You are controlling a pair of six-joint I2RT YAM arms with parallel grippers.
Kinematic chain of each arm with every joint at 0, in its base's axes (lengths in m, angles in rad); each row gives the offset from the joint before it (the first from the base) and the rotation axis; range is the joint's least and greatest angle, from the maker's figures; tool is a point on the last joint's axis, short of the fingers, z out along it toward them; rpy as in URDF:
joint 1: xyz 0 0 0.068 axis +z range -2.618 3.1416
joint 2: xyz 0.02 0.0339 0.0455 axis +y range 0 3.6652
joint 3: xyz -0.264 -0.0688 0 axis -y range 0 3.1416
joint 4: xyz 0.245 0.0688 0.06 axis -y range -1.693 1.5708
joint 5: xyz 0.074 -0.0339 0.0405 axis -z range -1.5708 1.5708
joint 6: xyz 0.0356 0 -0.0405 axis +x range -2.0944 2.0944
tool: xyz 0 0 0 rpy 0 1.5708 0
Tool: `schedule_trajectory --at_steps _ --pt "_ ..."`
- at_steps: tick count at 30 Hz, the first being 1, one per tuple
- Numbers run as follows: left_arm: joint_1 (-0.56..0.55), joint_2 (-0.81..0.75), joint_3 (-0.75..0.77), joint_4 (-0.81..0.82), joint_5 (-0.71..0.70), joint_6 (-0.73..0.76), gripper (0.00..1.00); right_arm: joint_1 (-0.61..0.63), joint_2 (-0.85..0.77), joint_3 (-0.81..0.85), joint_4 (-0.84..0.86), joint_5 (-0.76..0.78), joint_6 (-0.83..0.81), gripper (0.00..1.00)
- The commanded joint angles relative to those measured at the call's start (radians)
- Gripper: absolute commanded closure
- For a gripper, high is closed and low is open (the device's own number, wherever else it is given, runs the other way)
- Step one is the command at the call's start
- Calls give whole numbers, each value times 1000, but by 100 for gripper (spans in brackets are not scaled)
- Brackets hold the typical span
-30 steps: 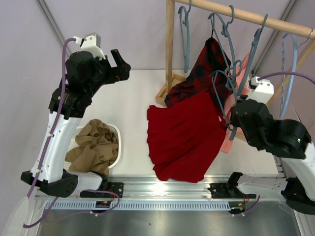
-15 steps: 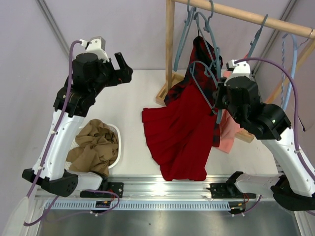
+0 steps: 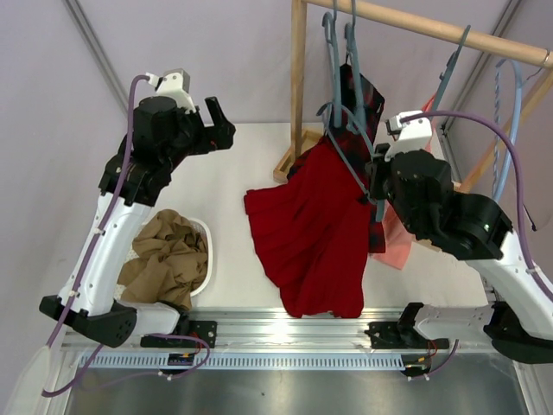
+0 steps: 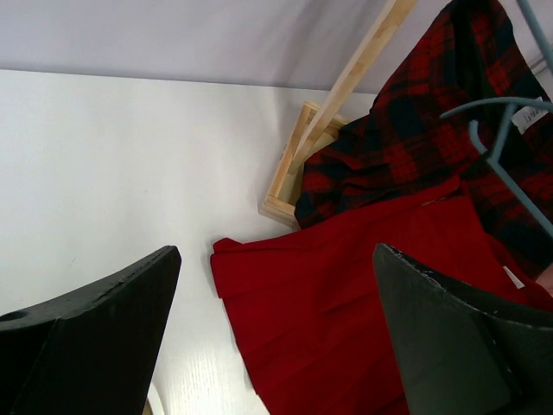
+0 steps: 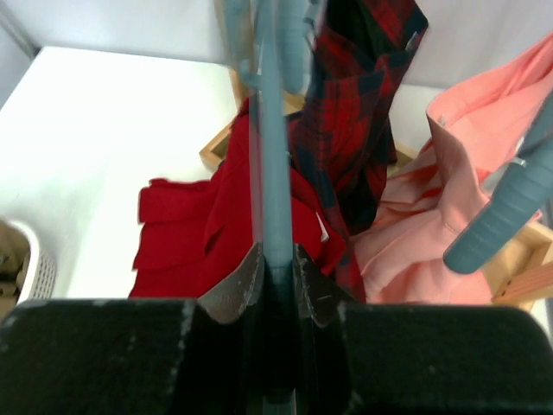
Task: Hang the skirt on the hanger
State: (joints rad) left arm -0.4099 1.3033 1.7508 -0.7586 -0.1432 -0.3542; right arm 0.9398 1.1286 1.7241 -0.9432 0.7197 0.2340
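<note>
Plaid cloth (image 3: 363, 95), red and black, hangs from the wooden rack (image 3: 298, 86) right behind the hanger (image 3: 346, 160). A pink garment (image 3: 397, 242) droops just beside the right gripper (image 5: 276, 268), whose jaws are clamped on the hanger's bar. The skirt (image 3: 307, 233) spreads over the table (image 3: 216, 173) below, its top rising to the hanger's arm. More hangers (image 3: 451, 65) dangle from the rail farther right. The left gripper (image 4: 275, 259) hovers high, jaws wide apart, holding nothing. A white basket (image 3: 204, 233) near the left arm's base contains a crumpled tan garment (image 3: 168, 255).
</note>
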Motion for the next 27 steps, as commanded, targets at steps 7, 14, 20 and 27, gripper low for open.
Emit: schedule_trajectory --at_steps 7,14,20,27 --pt "10 -30 -13 50 47 14 1 185 -136 -12 146 310 -7 100" --pt "10 -39 -17 45 34 6 0 189 -89 17 210 347 -90 100" --pt "10 -39 -19 47 31 0 1 189 37 136 299 388 -209 100" --pt "10 -41 -24 48 30 12 1 182 197 262 418 589 -378 100"
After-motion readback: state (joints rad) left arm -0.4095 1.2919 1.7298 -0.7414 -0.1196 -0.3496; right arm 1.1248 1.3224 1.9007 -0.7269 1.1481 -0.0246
